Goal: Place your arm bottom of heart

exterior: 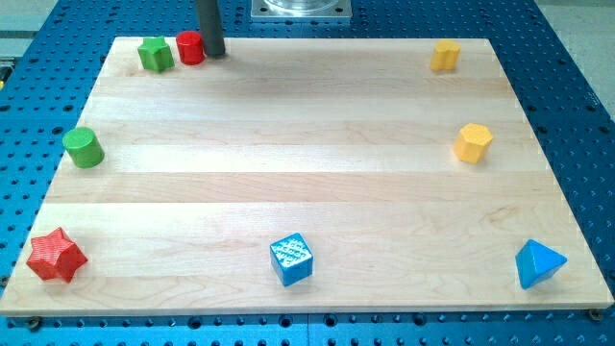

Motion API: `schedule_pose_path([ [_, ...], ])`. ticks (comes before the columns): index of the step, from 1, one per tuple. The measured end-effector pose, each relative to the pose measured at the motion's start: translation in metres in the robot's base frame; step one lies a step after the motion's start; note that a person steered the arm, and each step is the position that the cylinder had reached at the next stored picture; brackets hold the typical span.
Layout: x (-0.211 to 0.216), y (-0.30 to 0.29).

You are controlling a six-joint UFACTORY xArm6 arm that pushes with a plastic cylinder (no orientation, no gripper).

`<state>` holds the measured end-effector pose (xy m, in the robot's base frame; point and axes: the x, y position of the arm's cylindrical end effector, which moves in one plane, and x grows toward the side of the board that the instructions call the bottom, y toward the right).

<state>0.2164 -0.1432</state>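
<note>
My tip [215,54] rests at the view's top left of the wooden board [307,163], touching or nearly touching the right side of a red cylinder [190,47]. A green star-like block [155,54] sits just left of that cylinder. A yellow block that looks heart-shaped [444,55] stands at the view's top right, far to the right of my tip. A yellow hexagonal block [473,142] sits below it near the right edge.
A green cylinder [84,147] is at the left edge. A red star [56,256] is at the bottom left, a blue cube [291,259] at the bottom middle, and a blue triangular block [538,264] at the bottom right. A metal arm base [302,9] is beyond the top edge.
</note>
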Motion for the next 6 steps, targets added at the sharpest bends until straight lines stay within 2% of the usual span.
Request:
schedule_pose_path([
  [2, -0.012, -0.006],
  [3, -0.023, 0.027],
  [4, -0.013, 0.114],
  [5, 0.047, 0.184],
  [6, 0.083, 0.237],
])
